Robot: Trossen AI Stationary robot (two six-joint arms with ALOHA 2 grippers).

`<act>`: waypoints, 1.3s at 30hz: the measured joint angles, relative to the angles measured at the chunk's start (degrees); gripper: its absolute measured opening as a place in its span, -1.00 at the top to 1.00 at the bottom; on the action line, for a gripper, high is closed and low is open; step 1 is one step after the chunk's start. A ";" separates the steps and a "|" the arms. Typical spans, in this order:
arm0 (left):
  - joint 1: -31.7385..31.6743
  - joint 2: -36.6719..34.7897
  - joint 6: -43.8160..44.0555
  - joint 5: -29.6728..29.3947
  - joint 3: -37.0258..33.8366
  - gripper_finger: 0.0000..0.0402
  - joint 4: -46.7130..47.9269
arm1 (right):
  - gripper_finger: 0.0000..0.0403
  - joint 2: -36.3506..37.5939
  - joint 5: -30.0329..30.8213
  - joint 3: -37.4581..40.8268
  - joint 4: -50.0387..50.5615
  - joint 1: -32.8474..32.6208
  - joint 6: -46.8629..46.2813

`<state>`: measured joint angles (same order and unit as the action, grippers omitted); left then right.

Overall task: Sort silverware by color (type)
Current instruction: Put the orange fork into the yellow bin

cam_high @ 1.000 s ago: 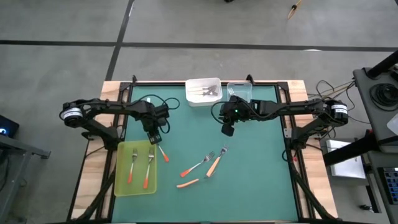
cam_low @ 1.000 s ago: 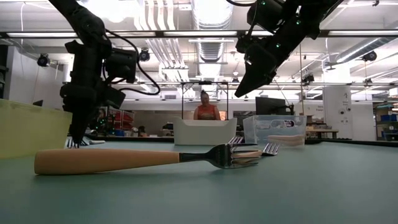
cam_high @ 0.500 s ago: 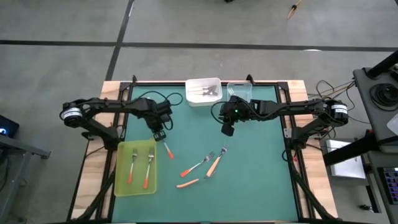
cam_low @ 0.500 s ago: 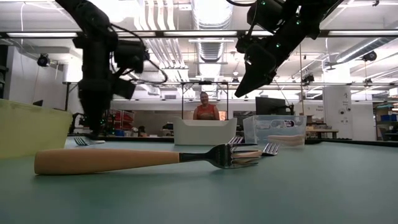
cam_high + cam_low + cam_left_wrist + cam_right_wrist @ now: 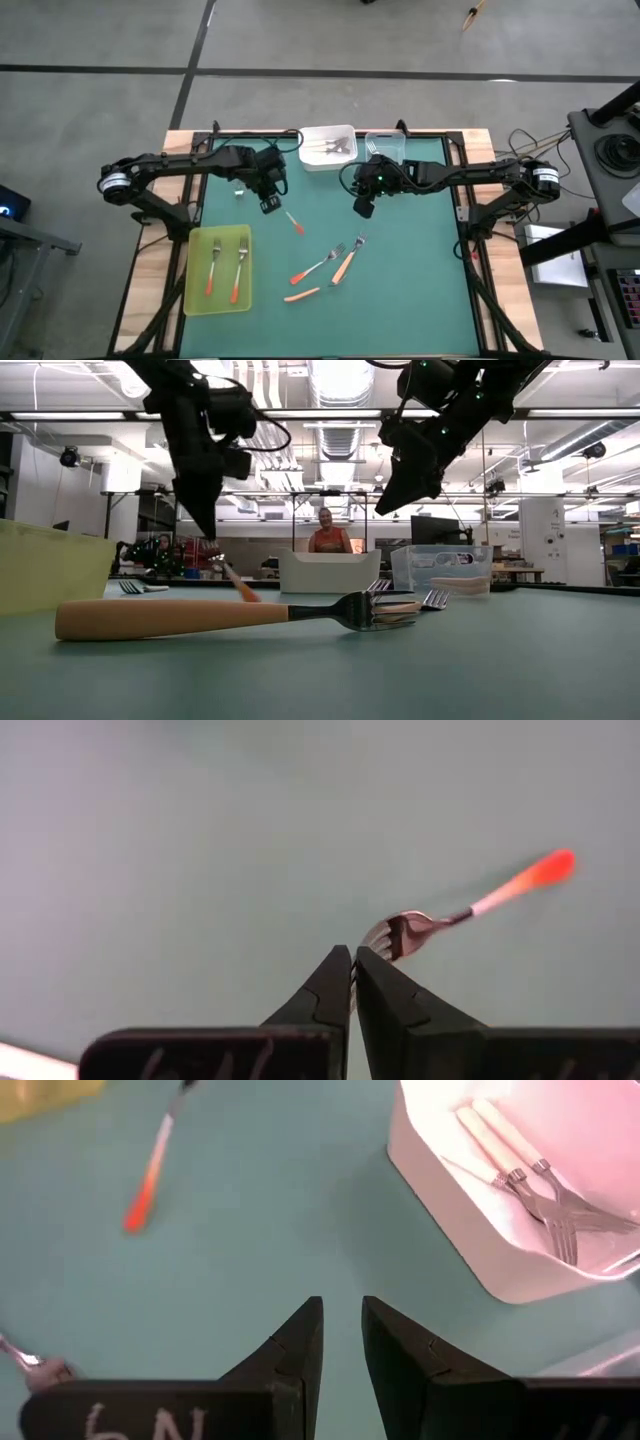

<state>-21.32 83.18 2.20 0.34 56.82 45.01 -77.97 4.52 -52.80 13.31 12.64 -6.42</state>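
Sorting step in hand: left gripper (image 5: 268,206) clamped on a red-orange fork (image 5: 290,219), carried toward two o'clock, away from the yellow-green tray (image 5: 196,296). Next, a matching tray must be chosen.

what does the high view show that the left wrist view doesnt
Only the high view shows the yellow-green tray holding two red-orange forks, the white tray, the loose forks on the mat, and the right tool hovering near the white tray. Only the left wrist view shows the left tool shut on the tines of a fork. Both show that red-orange fork above the green mat.
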 joint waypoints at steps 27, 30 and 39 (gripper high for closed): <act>0.49 7.77 -6.40 -4.35 0.71 1.00 -5.91 | 0.69 -1.25 -0.44 0.00 -0.18 0.00 0.05; 0.43 9.04 -6.43 -4.92 0.69 0.97 -5.94 | 0.69 -1.27 -0.44 0.00 0.03 0.00 0.05; 0.41 9.81 -4.85 -8.04 0.67 0.74 -5.97 | 0.69 -1.27 -0.42 0.00 0.10 0.00 0.50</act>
<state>-20.91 92.99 -2.65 -7.70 57.49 39.05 -79.24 4.10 -52.80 13.41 12.64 -5.92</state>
